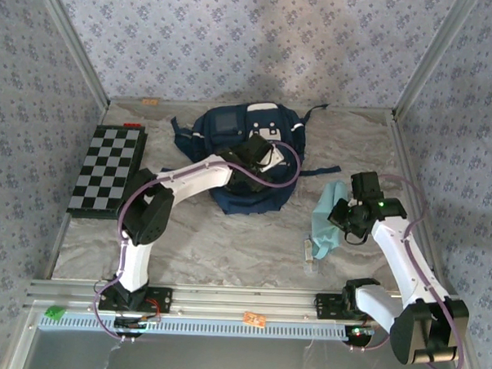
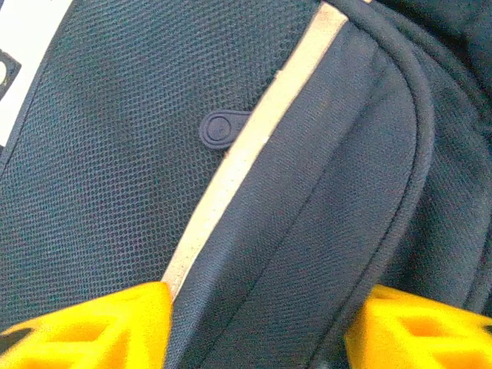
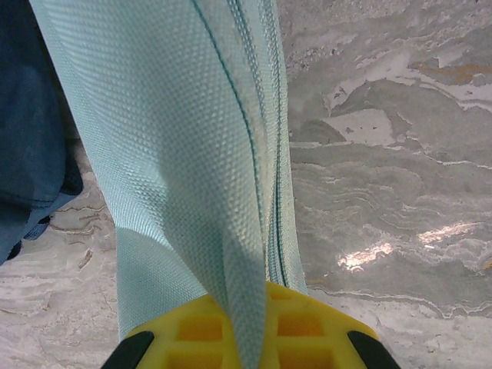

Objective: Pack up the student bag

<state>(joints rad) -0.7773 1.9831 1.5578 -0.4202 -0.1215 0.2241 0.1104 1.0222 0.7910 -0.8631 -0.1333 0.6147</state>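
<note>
The bag [image 1: 236, 139] lies flat, front up, near the far edge of the table [image 1: 227, 249], about midway between its left and right edges. It is navy fabric with white patches [image 1: 269, 134], a paler square pocket [image 1: 227, 121] and dark straps [image 1: 322, 169] trailing out to both sides. Close up, its mesh weave carries a thin white stripe [image 2: 254, 146] and a small round tab [image 2: 221, 128], perhaps a snap.

Student bag [image 1: 232, 123] lay at rear centre of table [image 1: 227, 249]; chessboard [image 1: 108, 172] to its left, pouch [image 1: 324, 225] to its right, nearer front.
</note>
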